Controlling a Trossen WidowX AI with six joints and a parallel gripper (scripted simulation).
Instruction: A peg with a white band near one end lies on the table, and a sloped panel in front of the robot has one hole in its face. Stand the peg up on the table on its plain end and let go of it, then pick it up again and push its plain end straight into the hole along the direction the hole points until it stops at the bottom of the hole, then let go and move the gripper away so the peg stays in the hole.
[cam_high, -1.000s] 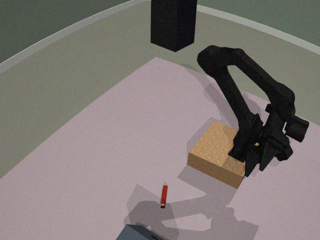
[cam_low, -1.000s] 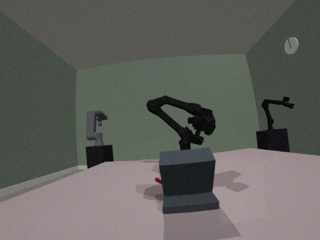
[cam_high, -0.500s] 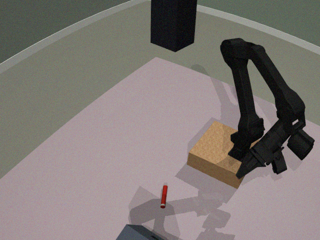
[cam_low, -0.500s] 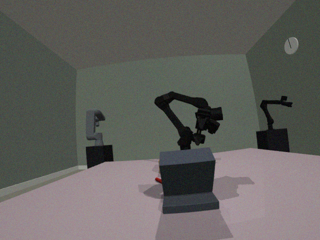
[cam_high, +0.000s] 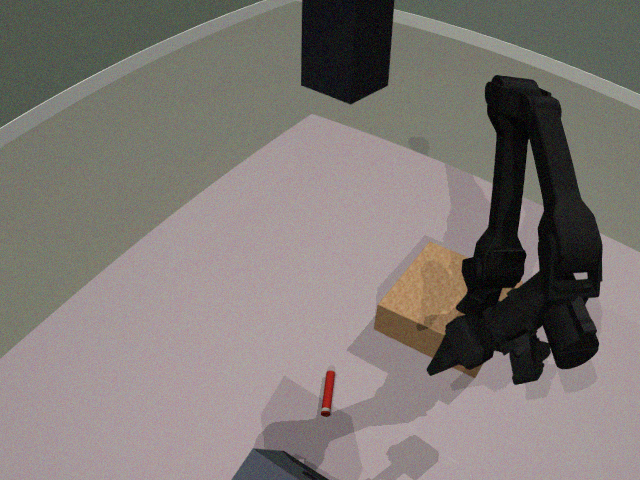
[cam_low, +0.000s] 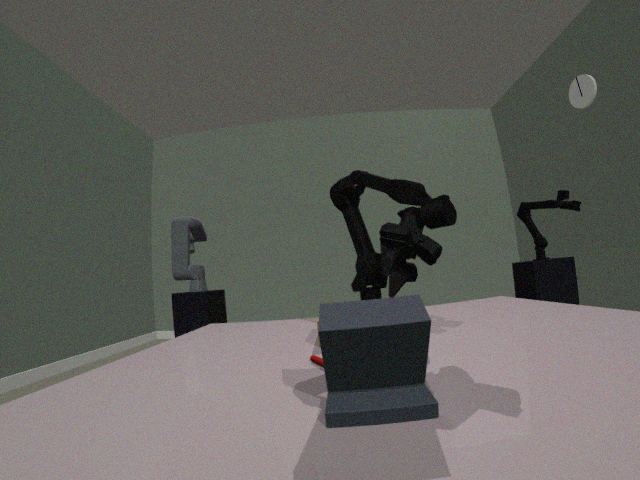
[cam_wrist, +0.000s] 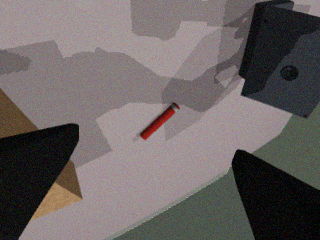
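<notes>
Above the desk (cam_high: 217, 268) (cam_low: 155, 413) (cam_wrist: 107, 180), the fingers (cam_high: 438, 360) (cam_low: 395, 283) stand wide apart with nothing between them; the arm (cam_high: 560, 170) (cam_low: 356, 227) rises from the wooden block (cam_high: 413, 294) (cam_wrist: 60, 197), bends sharply at its highest joint and folds back down, so that the fingers hang near the block's edge. Beyond the fingertips and well apart from them, the red peg (cam_high: 328, 391) (cam_low: 316, 360) (cam_wrist: 159, 122) lies flat on the desk; its white band is at the end farther from the block; in the wrist view the peg appears in the gap between the fingers, touching neither. Farther out than the peg, the sloped panel (cam_high: 268, 465) (cam_low: 374, 356) (cam_wrist: 305, 65) shows its one dark hole (cam_wrist: 289, 73) in the wrist view, above the right-hand finger in that picture.

Cut off by the frame in the top view is most of the panel; the exterior view shows its back, which hides part of the peg and nearly all of the block; the arm's foot is hard to make out, dark links overlapping near the fingers in the top view.
</notes>
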